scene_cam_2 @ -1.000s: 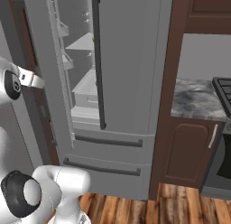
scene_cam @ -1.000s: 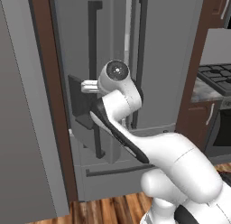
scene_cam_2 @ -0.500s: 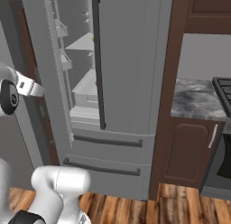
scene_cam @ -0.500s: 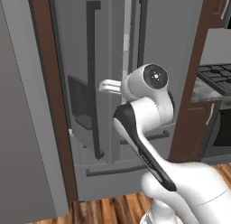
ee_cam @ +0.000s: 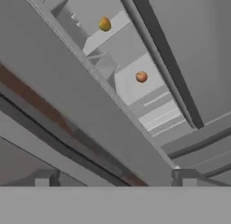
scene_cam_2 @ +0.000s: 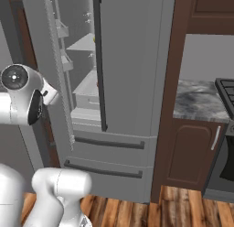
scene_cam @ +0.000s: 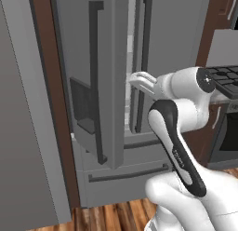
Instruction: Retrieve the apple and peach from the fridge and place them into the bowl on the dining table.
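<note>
The grey fridge (scene_cam: 172,34) (scene_cam_2: 132,61) stands with its left door (scene_cam: 109,76) swung out; the right door is closed. In the hand view, pale shelves inside carry two round fruits. A yellow-orange one (ee_cam: 104,24) looks like the peach, and on another shelf lies a redder one (ee_cam: 141,77), seemingly the apple. My gripper (scene_cam: 138,78) (ee_cam: 115,178) is open and holds nothing. It hangs in front of the gap between the doors, just right of the open door's edge and well short of the fruits. The bowl and dining table are out of view.
The open door (scene_cam_2: 57,70) juts toward me on the left, with its dark bar handle (scene_cam: 95,81) and dispenser recess (scene_cam: 81,104). Two lower drawers (scene_cam_2: 107,153) are closed. Right of the fridge are dark brown cabinets (scene_cam_2: 189,148), a stone counter (scene_cam_2: 196,100) and a stove (scene_cam: 225,76).
The gripper has gone from shut at the left door's handle to open. The arm has swung right, away from the handle toward the gap. The door stays open.
</note>
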Controlling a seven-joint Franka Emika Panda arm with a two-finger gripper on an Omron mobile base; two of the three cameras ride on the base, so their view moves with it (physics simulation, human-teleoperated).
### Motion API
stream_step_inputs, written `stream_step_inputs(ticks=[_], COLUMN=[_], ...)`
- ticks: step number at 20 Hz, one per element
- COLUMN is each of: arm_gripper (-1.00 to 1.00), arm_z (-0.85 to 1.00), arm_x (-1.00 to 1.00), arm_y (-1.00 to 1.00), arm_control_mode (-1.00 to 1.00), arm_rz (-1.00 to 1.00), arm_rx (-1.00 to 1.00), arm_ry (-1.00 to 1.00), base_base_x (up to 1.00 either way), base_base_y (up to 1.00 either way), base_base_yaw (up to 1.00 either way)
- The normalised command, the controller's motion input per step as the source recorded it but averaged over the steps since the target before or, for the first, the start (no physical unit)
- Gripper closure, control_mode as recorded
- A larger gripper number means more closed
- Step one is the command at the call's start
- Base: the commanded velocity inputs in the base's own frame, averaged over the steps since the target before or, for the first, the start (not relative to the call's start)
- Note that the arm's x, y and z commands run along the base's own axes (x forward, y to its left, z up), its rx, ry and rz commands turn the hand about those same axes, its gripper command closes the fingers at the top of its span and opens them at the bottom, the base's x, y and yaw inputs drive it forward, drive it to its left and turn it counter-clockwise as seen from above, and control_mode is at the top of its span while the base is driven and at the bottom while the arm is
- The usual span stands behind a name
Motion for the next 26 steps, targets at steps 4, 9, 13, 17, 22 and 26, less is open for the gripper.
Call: stream_step_inputs(ticks=[4, 9, 13, 17, 22, 26], arm_gripper=[-1.0, -1.0, -1.0, -1.0, -1.0, -1.0], arm_z=[-0.01, -0.02, 0.0, -0.02, -0.01, 0.0], arm_x=[0.11, 0.36, 0.41, 0.49, 0.5, 0.22], arm_y=[-0.53, -0.37, -0.08, 0.0, 0.0, 0.0], arm_control_mode=[-1.0, -1.0, -1.0, -1.0, -1.0, -1.0], arm_rz=[0.0, 0.0, -0.03, -0.06, -0.05, -0.01], arm_rx=[0.18, 0.18, 0.16, 0.12, 0.11, 0.1], arm_ry=[0.0, 0.05, 0.13, 0.05, 0.0, 0.0], base_base_x=[0.0, 0.0, 0.0, 0.0, 0.0, 0.0], base_base_y=[0.0, 0.0, 0.0, 0.0, 0.0, 0.0], base_base_yaw=[0.0, 0.0, 0.0, 0.0, 0.0, 0.0])
